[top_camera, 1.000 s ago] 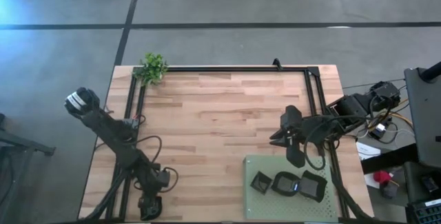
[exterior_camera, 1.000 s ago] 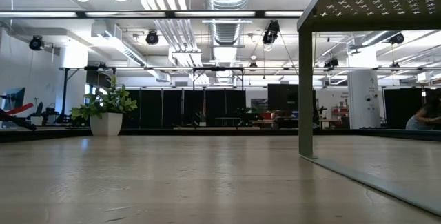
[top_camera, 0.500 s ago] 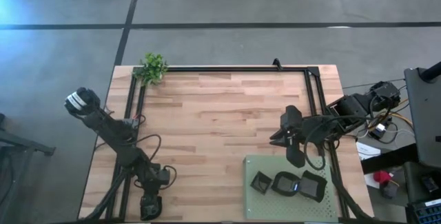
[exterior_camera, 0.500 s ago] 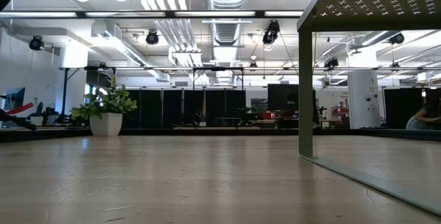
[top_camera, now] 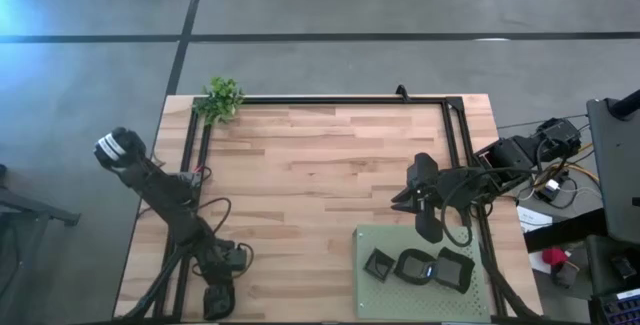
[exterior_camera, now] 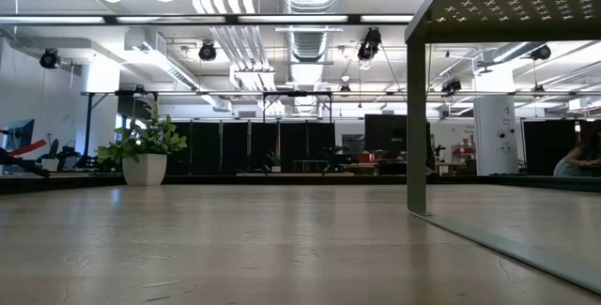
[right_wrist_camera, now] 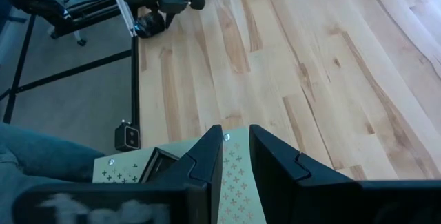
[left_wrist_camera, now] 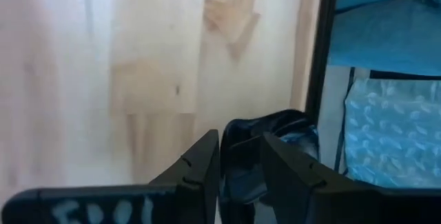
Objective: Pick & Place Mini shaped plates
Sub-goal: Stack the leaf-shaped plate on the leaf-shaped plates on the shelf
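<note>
high view: three mini shaped plates (top_camera: 418,266) sit on the green mat (top_camera: 372,241) at the worktop's (top_camera: 300,175) near right corner; the right gripper (top_camera: 400,198) hovers just beyond the mat. left gripper (top_camera: 219,299) moves at the near left edge. wrist views: both jaws stand slightly apart, empty.

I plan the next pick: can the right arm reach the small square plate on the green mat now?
Probably yes. The right pincer hangs just beyond the green mat, and nothing stands between it and the small square plate.
</note>
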